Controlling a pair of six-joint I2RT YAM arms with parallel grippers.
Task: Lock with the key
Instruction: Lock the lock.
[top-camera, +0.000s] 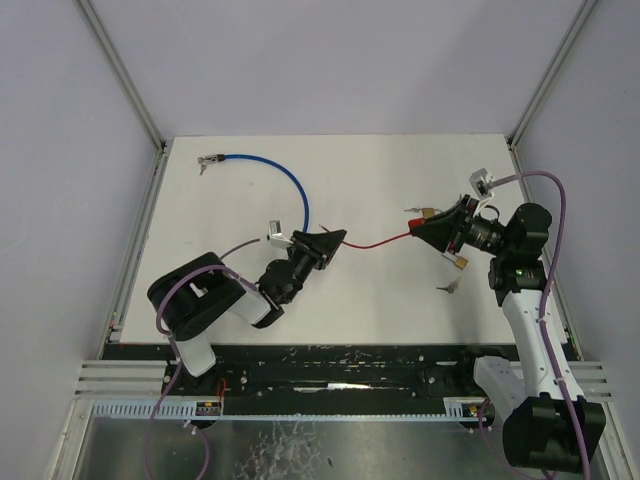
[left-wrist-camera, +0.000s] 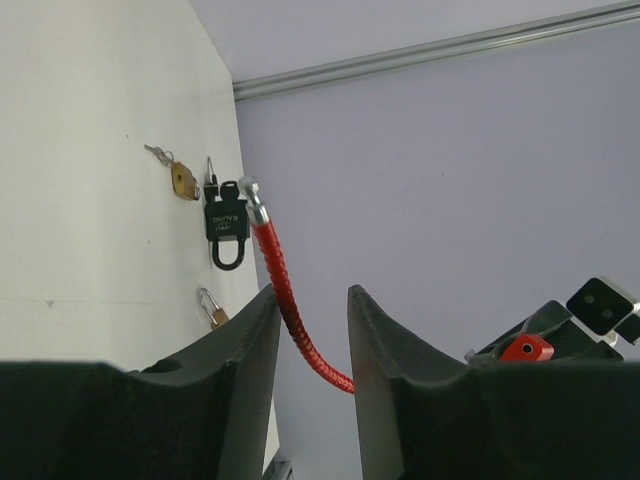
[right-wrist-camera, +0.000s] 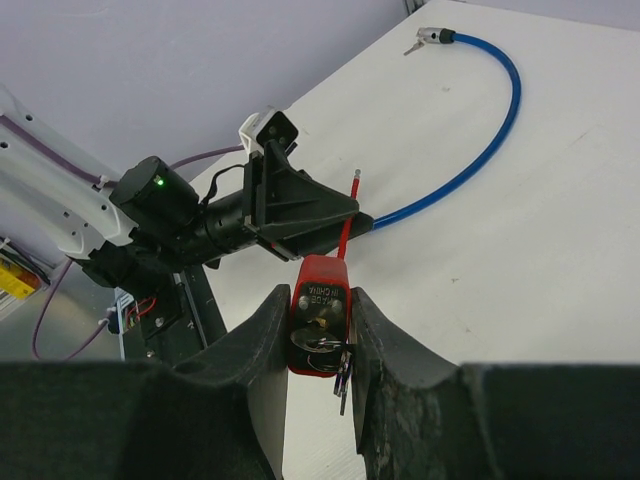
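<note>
1. From above: one red cable (top-camera: 375, 243) links my left gripper (top-camera: 338, 238) and right gripper (top-camera: 420, 231); one blue cable (top-camera: 290, 177) lies apart.
2. Left wrist: narrow jaws straddle the red cable; whether they grip it, I cannot tell.
3. Right wrist: jaws clamp one red lock (right-wrist-camera: 320, 290), keys (right-wrist-camera: 325, 345) hanging.

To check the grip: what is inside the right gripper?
A red padlock with keys at its near end. The fingers cover its sides; the keyhole cannot be seen.

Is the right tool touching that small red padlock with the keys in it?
Touching. The right wrist view shows the red padlock pinched between both fingers of the right tool, no gap either side.
</note>
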